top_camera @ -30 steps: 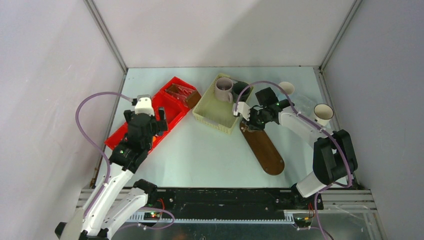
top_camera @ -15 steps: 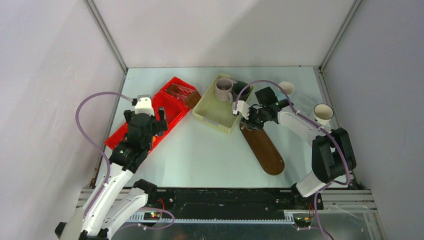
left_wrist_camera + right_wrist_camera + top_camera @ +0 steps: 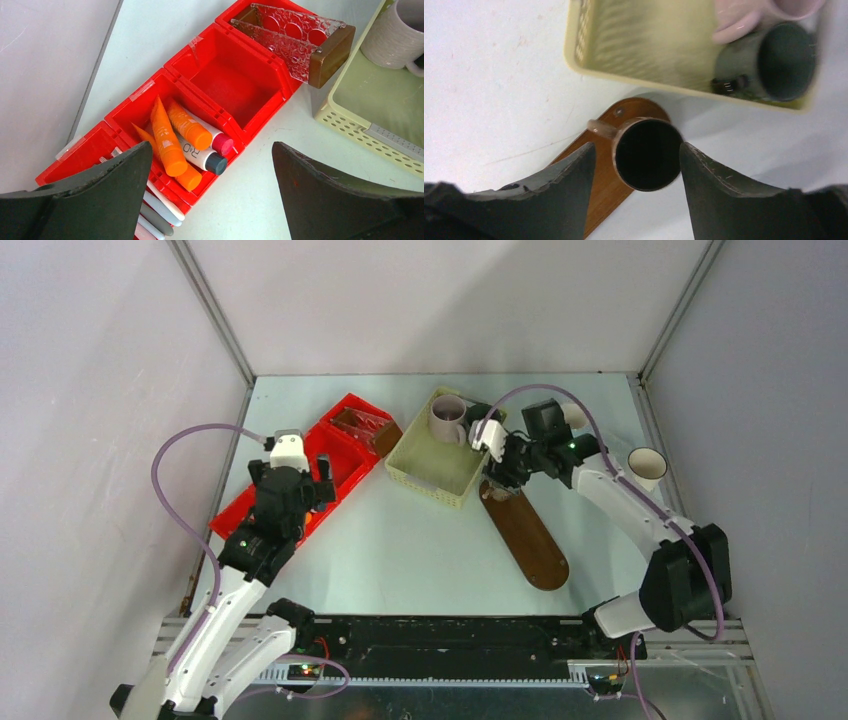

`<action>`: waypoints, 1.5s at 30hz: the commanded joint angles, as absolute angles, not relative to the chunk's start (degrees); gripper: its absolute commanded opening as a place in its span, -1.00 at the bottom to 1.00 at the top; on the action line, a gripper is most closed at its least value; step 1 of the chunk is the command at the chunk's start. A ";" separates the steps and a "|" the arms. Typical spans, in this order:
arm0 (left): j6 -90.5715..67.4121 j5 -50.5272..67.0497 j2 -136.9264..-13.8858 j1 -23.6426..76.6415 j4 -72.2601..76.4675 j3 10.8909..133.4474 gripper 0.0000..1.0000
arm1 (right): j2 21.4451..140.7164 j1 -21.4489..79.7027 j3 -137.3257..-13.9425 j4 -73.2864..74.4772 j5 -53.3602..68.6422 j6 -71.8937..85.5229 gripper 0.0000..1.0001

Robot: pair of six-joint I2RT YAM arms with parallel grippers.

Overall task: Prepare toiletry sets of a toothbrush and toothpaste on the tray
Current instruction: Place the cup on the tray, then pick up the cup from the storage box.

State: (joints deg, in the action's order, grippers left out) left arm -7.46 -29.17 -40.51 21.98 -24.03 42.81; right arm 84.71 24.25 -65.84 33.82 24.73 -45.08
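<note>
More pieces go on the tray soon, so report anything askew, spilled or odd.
Nothing spilled. One oddity: a clear dimpled holder with a brown end block lies tilted across the red bin's far compartment, the block jutting over its rim. The brown mug stands upright on the tray's end.

My left gripper [image 3: 210,150] hangs over the bin [image 3: 345,455] at the far left of the table [image 3: 400,540]. Tubes [image 3: 175,135] lie in one compartment, toothbrushes [image 3: 157,210] in the next nearer me, a rack [image 3: 295,35] in the farthest. Right of the bin sits the basket [image 3: 430,465], two mugs [image 3: 447,418] at its far end. The tray [image 3: 530,540] runs from the basket's near right corner toward me; a third mug [image 3: 646,155] stands on its far end, below the fingers [image 3: 569,185] of my right gripper [image 3: 638,165]. Two cups [image 3: 647,467] stand far right.
</note>
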 commanded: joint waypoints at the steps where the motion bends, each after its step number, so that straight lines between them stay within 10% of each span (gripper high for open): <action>1: -6.55 -28.28 -40.52 21.58 -21.84 42.93 0.93 | 80.55 23.94 -70.94 28.94 23.19 -38.55 0.32; 19: -6.37 -28.51 -40.98 21.53 -21.75 42.91 0.93 | 107.79 22.90 -98.81 31.43 14.13 -24.00 0.48; 38: -6.09 -28.39 -44.45 21.57 -21.59 42.74 0.93 | 129.68 23.24 -113.90 36.79 9.71 -35.13 0.11; 45: -6.10 -28.01 -44.47 21.56 -21.61 42.87 0.93 | 132.46 24.41 -116.59 40.74 11.89 -37.42 -0.43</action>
State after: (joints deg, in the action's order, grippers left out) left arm -7.03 -28.73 -44.62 21.93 -23.38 42.81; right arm 130.89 23.83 -112.31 37.71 10.37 -35.05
